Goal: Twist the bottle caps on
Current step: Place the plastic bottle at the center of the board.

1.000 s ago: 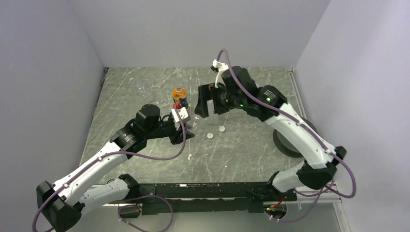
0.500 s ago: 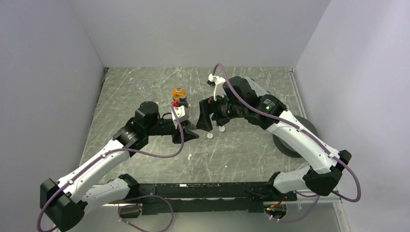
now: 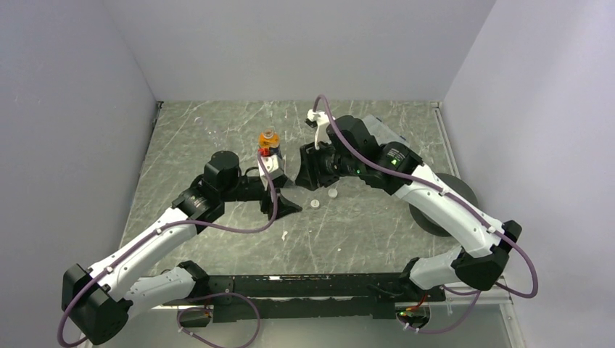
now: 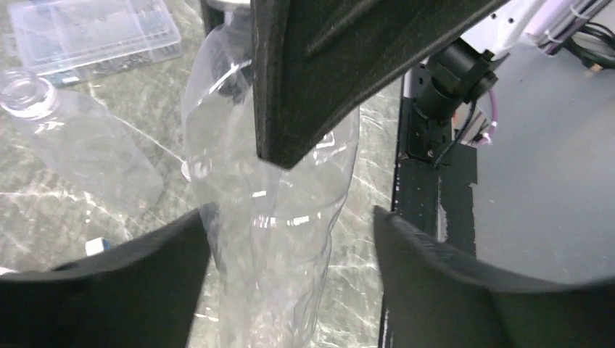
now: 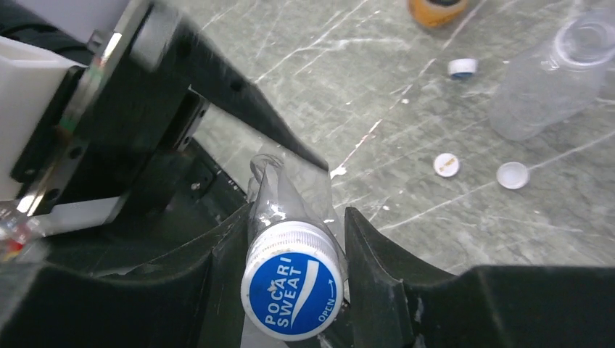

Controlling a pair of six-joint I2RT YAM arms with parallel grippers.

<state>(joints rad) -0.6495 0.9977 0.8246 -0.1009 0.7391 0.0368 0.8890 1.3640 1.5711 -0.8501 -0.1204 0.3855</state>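
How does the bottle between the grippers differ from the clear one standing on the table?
The bottle between the grippers wears a blue-topped cap, pinched by the right gripper; the standing bottle has an open, capless mouth. The first is held; the second stands upright, untouched. Both are clear plastic.

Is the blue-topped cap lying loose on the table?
No, the jaws of the right gripper flank the blue-topped cap atop the clear bottle.

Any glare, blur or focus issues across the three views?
Top external: even light, sharp, soft shadows on the grey marbled table. Left wrist: white glints on the clear plastic bottle, no washout. Right wrist: round blue-topped cap sharp, lettering legible.
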